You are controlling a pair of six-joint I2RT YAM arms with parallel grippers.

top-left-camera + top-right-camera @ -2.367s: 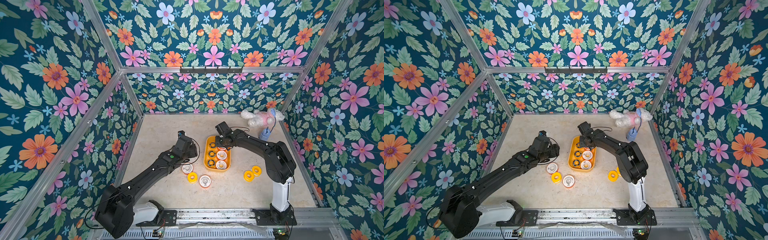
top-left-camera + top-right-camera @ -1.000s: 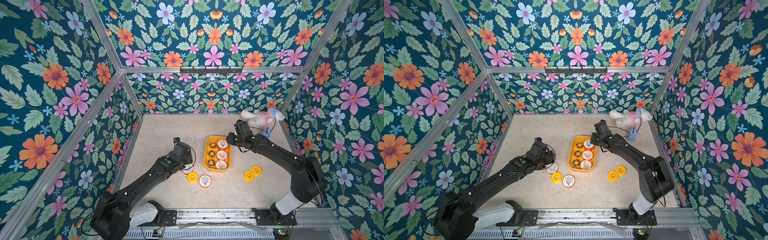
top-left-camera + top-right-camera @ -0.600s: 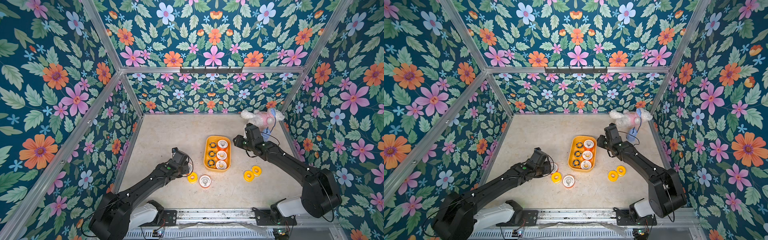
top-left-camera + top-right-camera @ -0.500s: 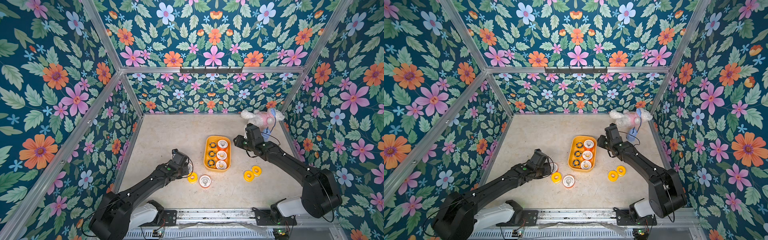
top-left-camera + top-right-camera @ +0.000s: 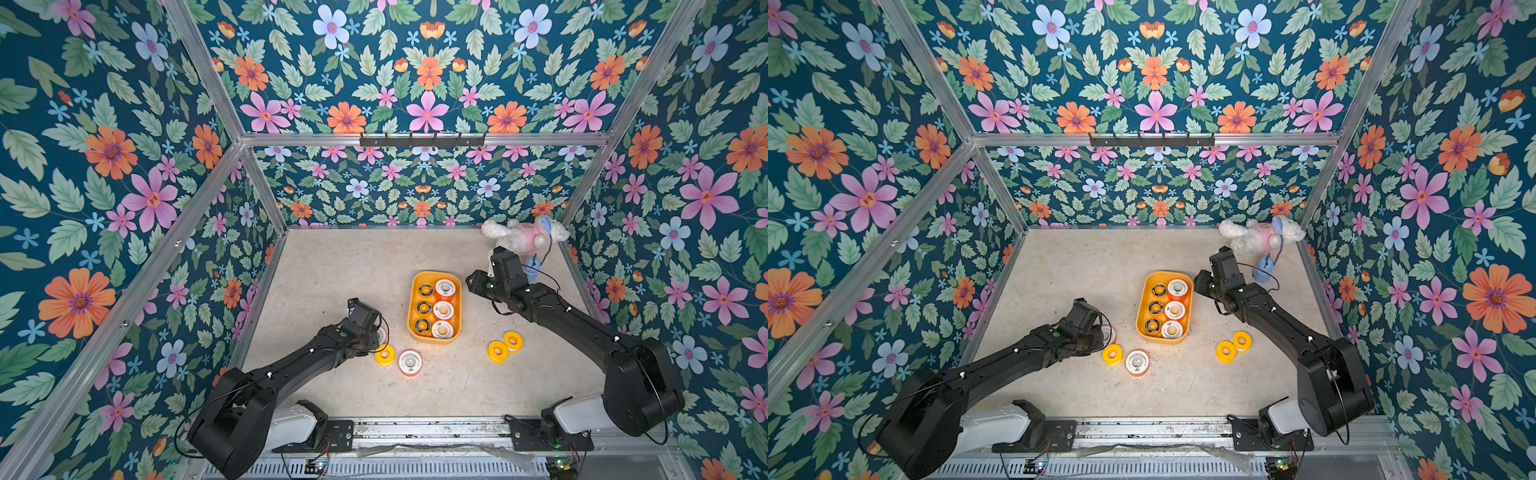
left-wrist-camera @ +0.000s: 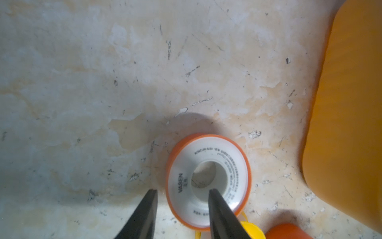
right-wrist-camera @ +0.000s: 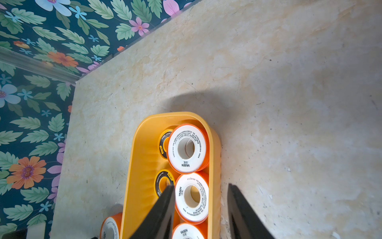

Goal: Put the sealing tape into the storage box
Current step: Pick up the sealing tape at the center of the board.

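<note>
Storage box [image 5: 434, 274] holding six visible sealing tape spools [image 5: 444, 310]; five remain on the counter [image 5: 340, 270], one white spool [image 6: 182, 182] straddled by the left jaws, apart, seemingly unclamped; right jaws apart, empty.

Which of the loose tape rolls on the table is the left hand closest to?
The white-faced, orange-rimmed roll with one finger of the left hand at its centre hole. The other loose white-and-orange roll and the three yellow ones lie untouched.

Yellow storage box [image 5: 432, 341] with six spools [image 5: 443, 310], three yellow spools [image 5: 497, 351] loose nearby
</note>
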